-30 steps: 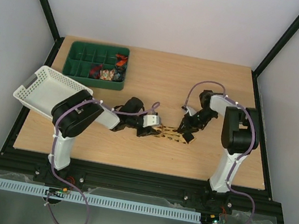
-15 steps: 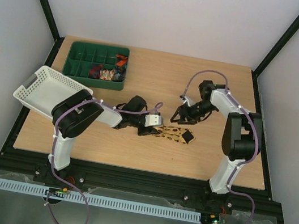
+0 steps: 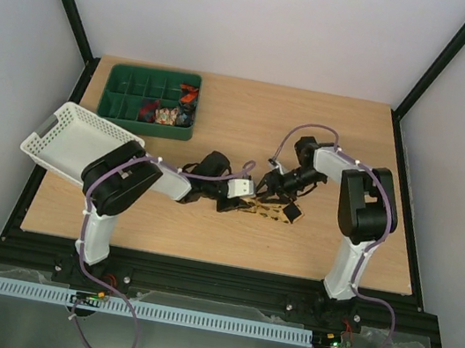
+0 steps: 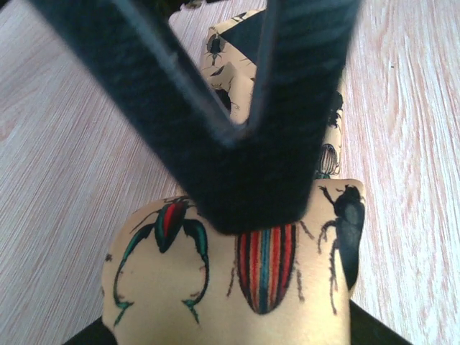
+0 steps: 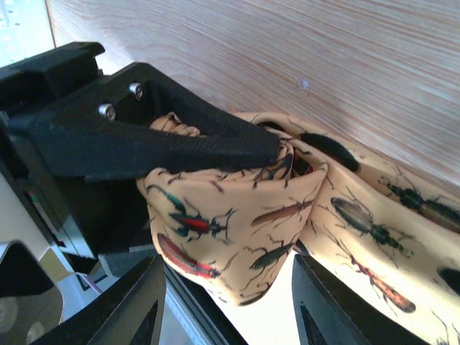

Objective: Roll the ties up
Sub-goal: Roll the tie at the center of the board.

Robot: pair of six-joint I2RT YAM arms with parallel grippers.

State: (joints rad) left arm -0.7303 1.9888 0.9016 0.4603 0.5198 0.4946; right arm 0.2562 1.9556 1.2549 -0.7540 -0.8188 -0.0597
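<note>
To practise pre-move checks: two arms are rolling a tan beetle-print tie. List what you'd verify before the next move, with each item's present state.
1. Grip: left end effector shut on the rolled end of the tan beetle-print fabric necktie: ok.
2. Partner: right end effector open, fingers either side of the roll: ok.
3. Unrolled tail flat on the light wooden table: ok.
4. Roll tightness: cannot tell, core hidden.
5. Clearance: green plastic compartment tray well away: ok.

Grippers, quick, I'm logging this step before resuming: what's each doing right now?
Left gripper: shut on the tie, at its rolled end.
Right gripper: open, holding nothing.
</note>
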